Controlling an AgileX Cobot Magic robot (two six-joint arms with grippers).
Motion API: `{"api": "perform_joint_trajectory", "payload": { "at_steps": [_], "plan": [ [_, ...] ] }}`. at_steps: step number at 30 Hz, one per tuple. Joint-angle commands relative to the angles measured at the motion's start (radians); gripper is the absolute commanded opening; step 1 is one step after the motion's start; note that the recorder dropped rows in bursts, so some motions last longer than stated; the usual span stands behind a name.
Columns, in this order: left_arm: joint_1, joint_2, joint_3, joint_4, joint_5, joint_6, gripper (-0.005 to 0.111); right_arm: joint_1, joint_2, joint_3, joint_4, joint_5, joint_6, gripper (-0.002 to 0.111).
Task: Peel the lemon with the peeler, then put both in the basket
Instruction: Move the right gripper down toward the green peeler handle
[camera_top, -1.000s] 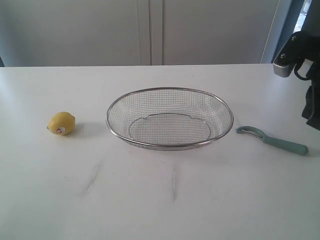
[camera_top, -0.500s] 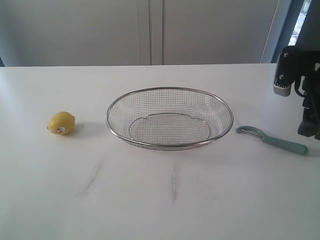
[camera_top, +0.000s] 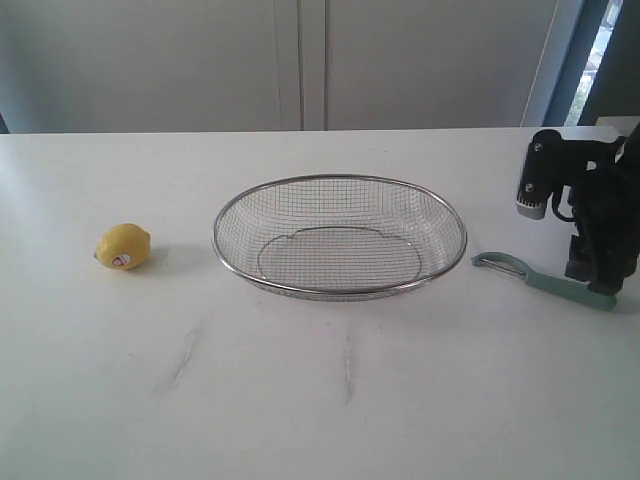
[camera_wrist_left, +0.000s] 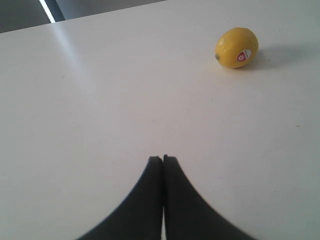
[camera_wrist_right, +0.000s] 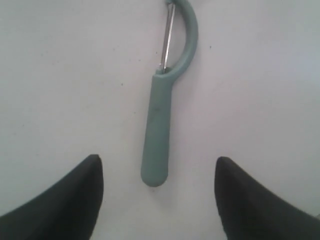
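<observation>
The yellow lemon (camera_top: 124, 246) with its white-and-red sticker lies on the white table, left of the wire-mesh basket (camera_top: 340, 236); it also shows in the left wrist view (camera_wrist_left: 237, 47). My left gripper (camera_wrist_left: 162, 159) is shut with nothing in it, well short of the lemon, and does not appear in the exterior view. The teal-handled peeler (camera_top: 545, 279) lies flat to the right of the basket. My right gripper (camera_top: 592, 280) hangs open over the handle's far end; in the right wrist view the handle (camera_wrist_right: 158, 135) points between its spread fingers (camera_wrist_right: 159, 165).
The basket holds nothing. The table's far edge (camera_top: 300, 131) meets a grey cabinet wall. Two faint grey smudges (camera_top: 348, 365) mark the table in front of the basket.
My right arm has come down and leftward from the upper right, ending low over the peeler's handle. The lemon, basket and peeler have not moved.
</observation>
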Motion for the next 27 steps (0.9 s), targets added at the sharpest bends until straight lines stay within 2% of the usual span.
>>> {"api": "perform_joint_trajectory", "payload": {
  "at_steps": [1,23,27],
  "plan": [
    [0.003,-0.005,-0.002,-0.002,-0.004,-0.005,0.001,0.0,0.016,0.004,-0.025,-0.071,0.007,0.061],
    [0.003,-0.005,-0.002,-0.002,-0.004,-0.005,0.001,0.0,0.049,0.004,-0.046,-0.161,0.012,0.061],
    [0.003,-0.005,-0.002,-0.002,-0.004,-0.005,0.001,0.0,0.073,0.004,-0.043,-0.201,0.088,0.061]
  ]
}}
